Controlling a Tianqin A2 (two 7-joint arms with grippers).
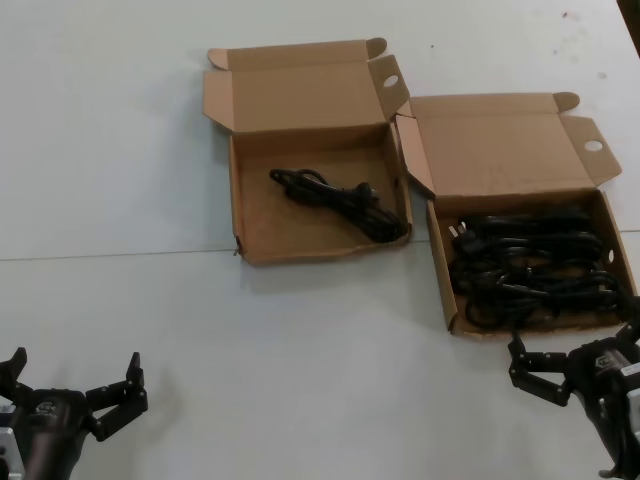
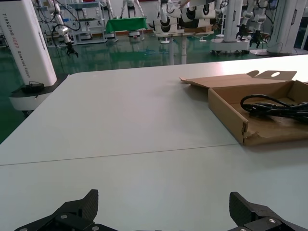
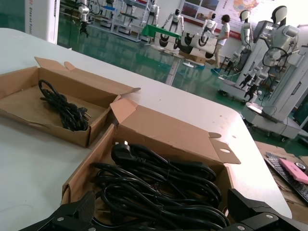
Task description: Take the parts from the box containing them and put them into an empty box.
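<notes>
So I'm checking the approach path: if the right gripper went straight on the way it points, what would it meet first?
Most likely the pile of black coiled power cables inside the wider brown cardboard box, or the back of that box. The open right gripper sits just short of that box, higher than its near wall.

black cables [image 1: 530,268], brown boxes [image 1: 300,100], white table [image 1: 110,150]

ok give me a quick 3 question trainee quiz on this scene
1. True or false: the left box holds one cable.
2. Which gripper is nearest the full box? A) left gripper B) right gripper
3. Fill in: both grippers are ____ and hold nothing.

Key: 1 true; 2 B; 3 open
</notes>
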